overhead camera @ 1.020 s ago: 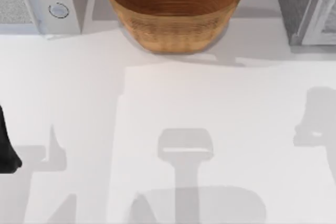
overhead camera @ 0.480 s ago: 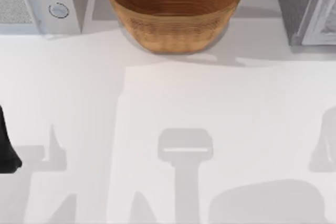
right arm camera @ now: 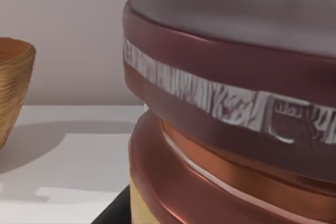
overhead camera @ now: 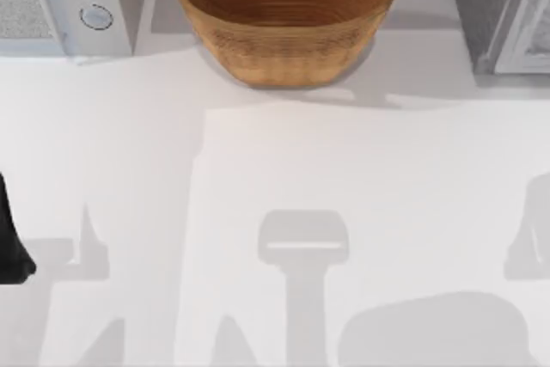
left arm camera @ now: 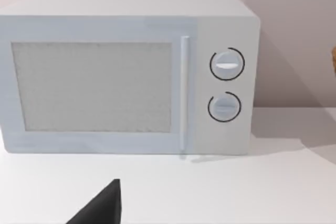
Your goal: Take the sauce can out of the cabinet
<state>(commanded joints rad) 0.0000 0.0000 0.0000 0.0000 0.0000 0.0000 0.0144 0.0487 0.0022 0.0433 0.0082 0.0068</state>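
The sauce can (right arm camera: pixel 236 93) looms very close in the right wrist view, with a dark maroon lid, a pale worn band and a copper-brown body. A black finger (right arm camera: pixel 114 211) of my right gripper shows beside its lower edge, and the gripper is shut on the can. The grey cabinet (overhead camera: pixel 494 15) stands at the table's far right corner. On the table's right side lies a shadow (overhead camera: pixel 528 242) from the right arm. My left gripper (overhead camera: pixel 10 251) is parked at the left edge, and a dark part of it (left arm camera: pixel 102 208) faces the microwave.
A big woven brown basket (overhead camera: pixel 286 19) stands at the back middle and also edges into the right wrist view (right arm camera: pixel 13 87). A white microwave (overhead camera: pixel 64 2) with two dials occupies the back left corner. The white tabletop (overhead camera: pixel 284 161) carries soft shadows.
The right arm's shadows on the table slid to the right and toward the front edge, then nearly settled. The left arm has not moved.
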